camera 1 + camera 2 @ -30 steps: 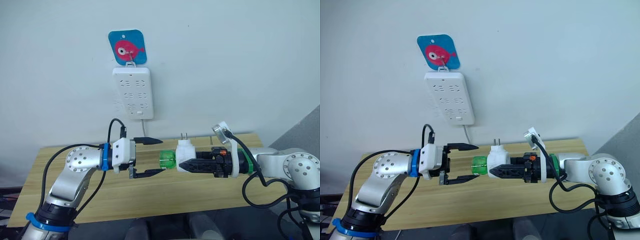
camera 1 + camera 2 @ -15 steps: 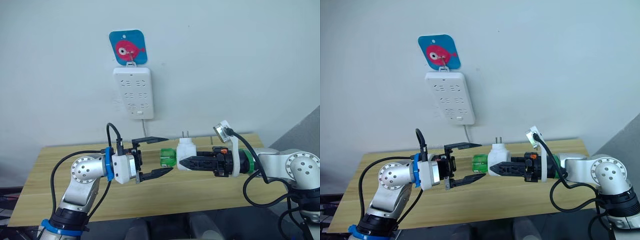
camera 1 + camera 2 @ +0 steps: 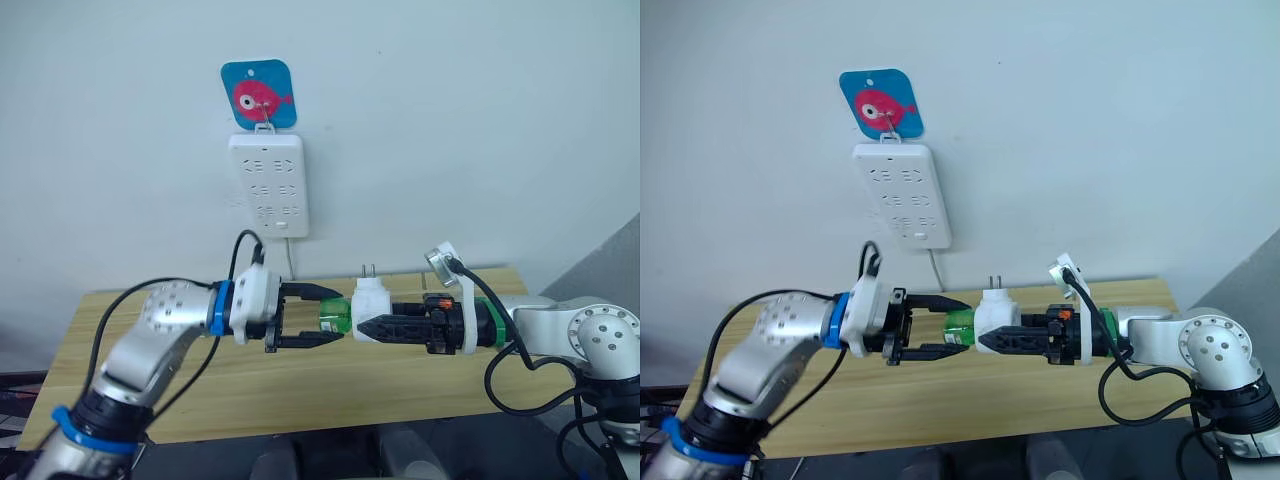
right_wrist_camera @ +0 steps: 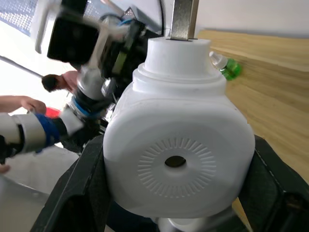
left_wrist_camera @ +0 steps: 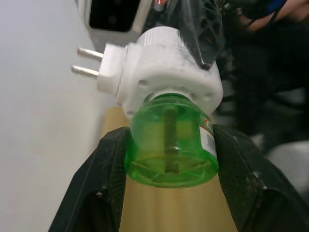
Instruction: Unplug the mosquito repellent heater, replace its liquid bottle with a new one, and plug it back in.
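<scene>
Two grippers shared load: right gripper [image 3: 372, 328] clamped heater [image 3: 371, 299]; left gripper [image 5: 169, 188] closed on slick, light green bottle [image 5: 170, 145], best gripped mid-body.

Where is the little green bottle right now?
The green bottle is in the middle, above the wooden table, screwed into the white heater that the right claw holds. The left claw has its fingers around it.
</scene>
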Robot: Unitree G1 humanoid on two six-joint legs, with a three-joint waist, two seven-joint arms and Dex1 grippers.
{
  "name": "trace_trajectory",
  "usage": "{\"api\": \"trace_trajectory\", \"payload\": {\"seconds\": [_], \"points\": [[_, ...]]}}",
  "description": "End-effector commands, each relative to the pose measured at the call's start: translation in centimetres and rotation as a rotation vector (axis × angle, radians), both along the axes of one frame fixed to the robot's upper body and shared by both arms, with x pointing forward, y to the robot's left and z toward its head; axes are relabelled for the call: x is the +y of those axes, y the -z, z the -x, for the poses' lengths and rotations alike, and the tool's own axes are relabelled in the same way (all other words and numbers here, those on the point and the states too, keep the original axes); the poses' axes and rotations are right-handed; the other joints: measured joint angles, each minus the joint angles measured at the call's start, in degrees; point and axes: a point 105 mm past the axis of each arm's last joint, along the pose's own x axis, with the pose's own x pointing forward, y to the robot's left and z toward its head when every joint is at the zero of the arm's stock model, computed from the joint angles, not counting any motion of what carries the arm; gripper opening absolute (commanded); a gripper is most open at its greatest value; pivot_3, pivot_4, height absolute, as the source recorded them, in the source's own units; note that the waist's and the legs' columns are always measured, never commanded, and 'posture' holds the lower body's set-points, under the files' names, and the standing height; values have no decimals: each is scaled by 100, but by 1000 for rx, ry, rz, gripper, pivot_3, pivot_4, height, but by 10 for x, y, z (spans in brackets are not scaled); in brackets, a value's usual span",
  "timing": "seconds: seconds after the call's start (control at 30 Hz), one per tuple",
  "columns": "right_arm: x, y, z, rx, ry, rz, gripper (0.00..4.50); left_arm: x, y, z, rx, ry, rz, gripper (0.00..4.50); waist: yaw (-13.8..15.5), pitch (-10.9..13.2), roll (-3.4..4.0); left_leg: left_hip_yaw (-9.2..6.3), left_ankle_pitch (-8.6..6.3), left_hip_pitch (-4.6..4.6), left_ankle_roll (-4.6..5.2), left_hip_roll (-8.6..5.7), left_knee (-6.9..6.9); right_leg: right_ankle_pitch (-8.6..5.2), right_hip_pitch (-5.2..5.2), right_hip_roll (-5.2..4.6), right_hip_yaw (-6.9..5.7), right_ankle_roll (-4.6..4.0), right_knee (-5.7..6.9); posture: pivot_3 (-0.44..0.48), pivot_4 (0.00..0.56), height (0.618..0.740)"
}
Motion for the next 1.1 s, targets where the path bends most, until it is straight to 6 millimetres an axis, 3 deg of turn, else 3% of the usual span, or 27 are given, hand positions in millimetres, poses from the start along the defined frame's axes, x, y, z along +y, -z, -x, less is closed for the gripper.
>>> {"api": "trace_trajectory", "payload": {"seconds": [0.03, 0.37, 0.4, 0.5, 0.77, 1.1], "points": [[3, -12, 10, -66, -73, -21, 3027, 14, -5, -8, 296, -63, -56, 2283, -12, 0, 1, 0, 0, 3, 0, 0, 0, 0, 0, 2, 1, 0, 0, -148, 117, 740], [2, -15, 11, -69, -82, -39, 3027, 12, -16, -11, 305, -71, -2, 2283, -23, 2, 2, 0, 0, 3, 1, 2, -3, -4, -5, 6, 6, -7, -3, -151, 117, 740], [2, -15, 11, -68, -82, -40, 3027, 12, -16, -10, 293, -61, -6, 3003, -19, 2, 2, 1, 0, 3, 1, 2, -3, -4, -4, 6, 7, -7, -2, -147, 118, 740], [1, -16, 10, -50, -74, -56, 3027, 7, -26, -5, 107, -34, 41, 3868, -9, 2, 2, 5, 0, 5, 0, 2, -1, -3, -4, 4, 12, -7, -1, -148, 118, 740], [-3, -17, 8, 2, -43, -83, 3027, 13, -23, 5, -184, -8, -36, 3918, 12, 2, 2, 9, 0, 3, 0, 2, -3, -3, -3, 3, 15, -7, -7, -142, 117, 740], [-7, -17, 1, 27, -4, -87, 3027, 14, -21, 14, -555, 5, 44, 3918, 12, 2, 2, 18, 0, 3, 0, 4, -3, -3, -3, 2, 19, -7, -7, -138, 115, 740]]}}
